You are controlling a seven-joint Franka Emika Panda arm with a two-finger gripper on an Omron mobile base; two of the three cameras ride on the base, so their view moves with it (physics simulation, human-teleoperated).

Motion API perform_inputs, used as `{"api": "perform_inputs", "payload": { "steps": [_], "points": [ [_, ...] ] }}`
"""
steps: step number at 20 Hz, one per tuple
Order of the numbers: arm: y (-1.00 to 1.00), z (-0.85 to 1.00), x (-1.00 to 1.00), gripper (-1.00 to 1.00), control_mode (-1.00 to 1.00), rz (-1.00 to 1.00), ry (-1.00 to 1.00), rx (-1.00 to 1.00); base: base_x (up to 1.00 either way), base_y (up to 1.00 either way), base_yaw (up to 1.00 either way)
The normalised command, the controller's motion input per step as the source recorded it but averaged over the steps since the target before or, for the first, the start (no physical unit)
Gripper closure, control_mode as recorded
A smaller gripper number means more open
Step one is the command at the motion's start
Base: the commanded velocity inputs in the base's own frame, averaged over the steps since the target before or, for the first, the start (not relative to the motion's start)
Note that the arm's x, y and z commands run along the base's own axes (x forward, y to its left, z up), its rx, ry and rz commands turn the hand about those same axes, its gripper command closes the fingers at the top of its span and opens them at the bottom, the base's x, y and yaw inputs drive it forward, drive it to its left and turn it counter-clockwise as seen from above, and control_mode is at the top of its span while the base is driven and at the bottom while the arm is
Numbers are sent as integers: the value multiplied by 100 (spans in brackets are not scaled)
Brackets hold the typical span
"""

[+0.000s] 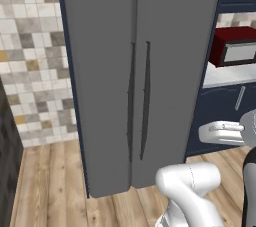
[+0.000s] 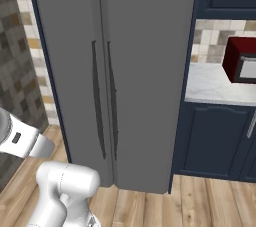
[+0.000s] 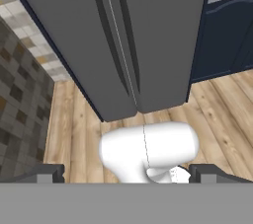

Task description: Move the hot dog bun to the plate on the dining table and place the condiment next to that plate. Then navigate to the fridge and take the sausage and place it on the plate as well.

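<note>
- The tall grey two-door fridge (image 1: 135, 71) stood shut, its two dark vertical handles (image 2: 102, 101) side by side at the centre seam.
- The tool (image 3: 126, 172) hung before it above the wooden plank floor (image 3: 79, 129), jaws spread wide and holding nothing.
- A red microwave (image 2: 242, 61) sat on the white marble desk (image 2: 212, 88) to the fridge's right.
</note>
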Motion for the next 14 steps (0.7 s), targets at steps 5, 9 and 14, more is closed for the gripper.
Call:
{"api": "perform_inputs", "payload": {
  "steps": [5,9,14],
  "points": [
    [0,0,0,-100,100,0,0,0,-23,10,0],
    [0,0,0,-100,100,0,0,0,3,1,0],
    [0,0,0,-100,100,0,0,0,4,0,0]
  ]
}}
